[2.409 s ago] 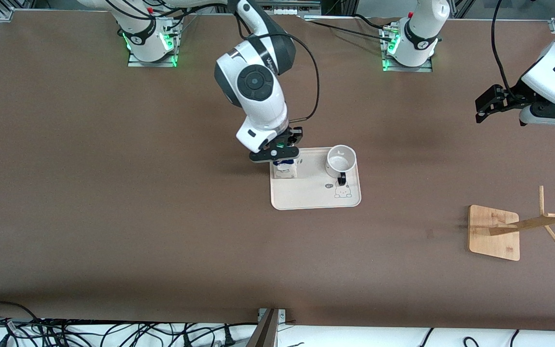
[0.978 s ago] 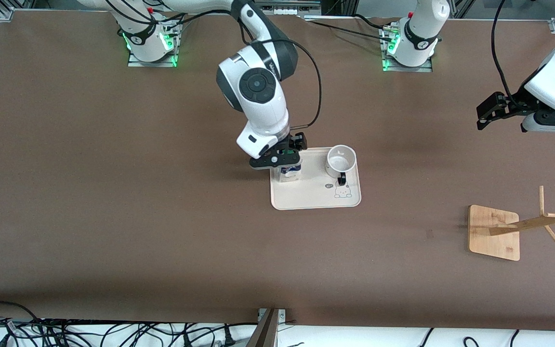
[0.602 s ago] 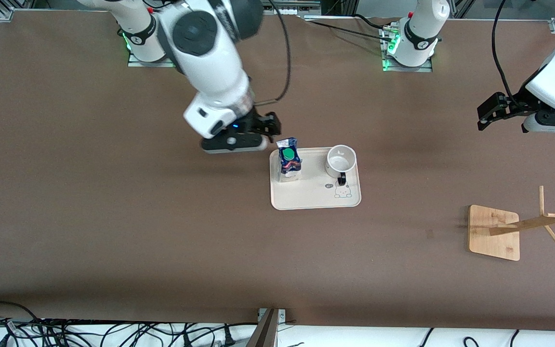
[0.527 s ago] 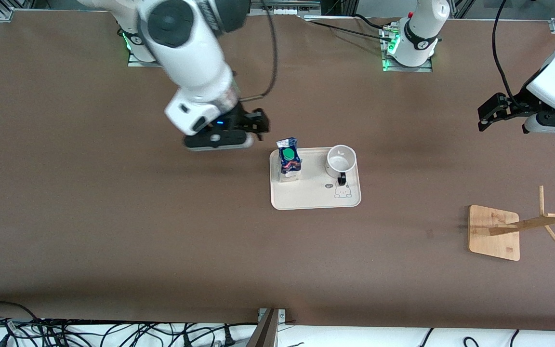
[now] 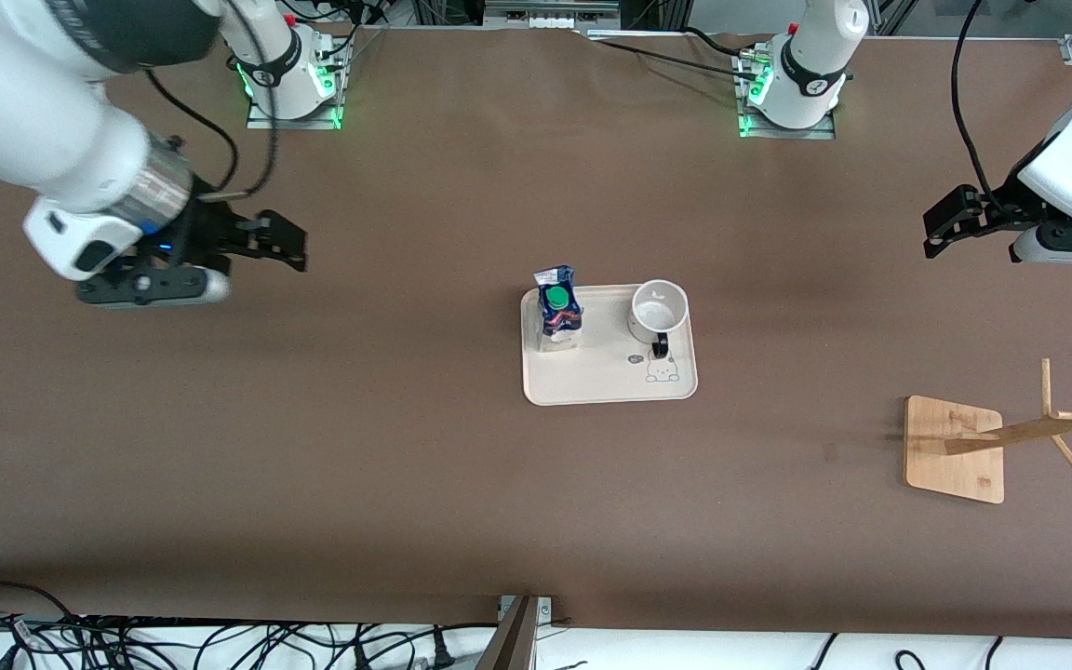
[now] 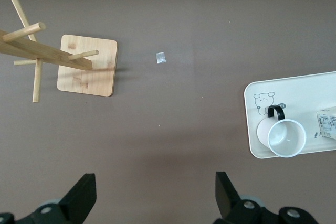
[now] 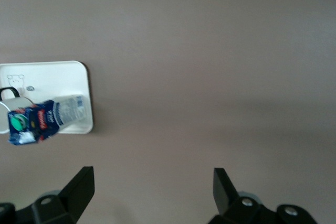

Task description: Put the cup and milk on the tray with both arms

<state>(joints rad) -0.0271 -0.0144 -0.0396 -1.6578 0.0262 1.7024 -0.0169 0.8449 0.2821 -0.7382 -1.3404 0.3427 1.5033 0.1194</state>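
The cream tray (image 5: pixel 606 386) lies mid-table. The milk carton (image 5: pixel 556 319) with its green cap stands upright on the tray's end toward the right arm. The white cup (image 5: pixel 658 311) stands on the tray's other end, black handle toward the front camera. My right gripper (image 5: pixel 289 249) is open and empty, up over bare table toward the right arm's end. My left gripper (image 5: pixel 934 231) is open and empty, up over the table at the left arm's end. The right wrist view shows the tray (image 7: pixel 52 77) and the milk (image 7: pixel 44 119). The left wrist view shows the tray (image 6: pixel 294 85) and the cup (image 6: pixel 286 138).
A wooden rack with a square base (image 5: pixel 953 448) and slanted pegs (image 5: pixel 1052 430) stands toward the left arm's end, nearer the front camera than the tray; it also shows in the left wrist view (image 6: pixel 86 65). Cables lie along the table's front edge (image 5: pixel 220 642).
My right gripper let go of the milk on the tray, rose and swung away toward the right arm's end. The left arm barely moved.
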